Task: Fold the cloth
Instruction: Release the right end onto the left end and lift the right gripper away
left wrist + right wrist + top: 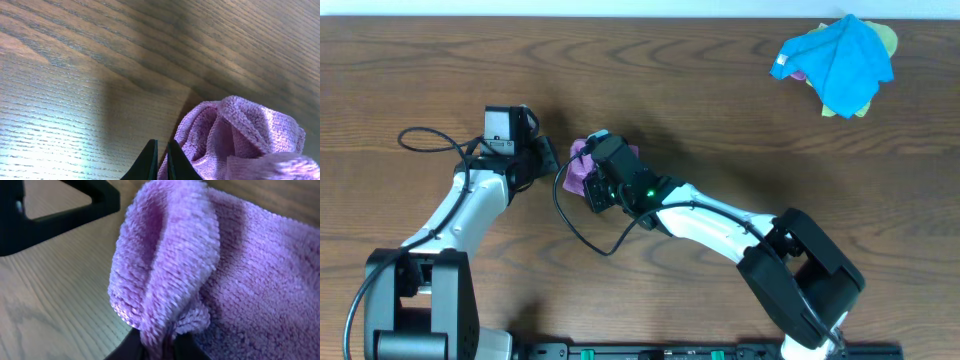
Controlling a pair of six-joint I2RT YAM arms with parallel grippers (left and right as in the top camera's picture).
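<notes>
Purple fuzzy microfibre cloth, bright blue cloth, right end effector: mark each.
purple fuzzy microfibre cloth (pixel 260 280), right wrist view, flat fuzzy face
bright blue cloth (pixel 840 60), overhead view, middle of heap
right end effector (pixel 159 347), right wrist view, between fingertips

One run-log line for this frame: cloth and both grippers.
cloth: bunched, not folded | right gripper: shut on cloth fold | left gripper: shut, empty, beside cloth

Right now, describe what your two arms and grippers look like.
Both arms have white links and black joints. The left arm carries a white-labelled box and a looping black cable. The right arm shows a green light. The left gripper and right gripper have black tapering fingers.
</notes>
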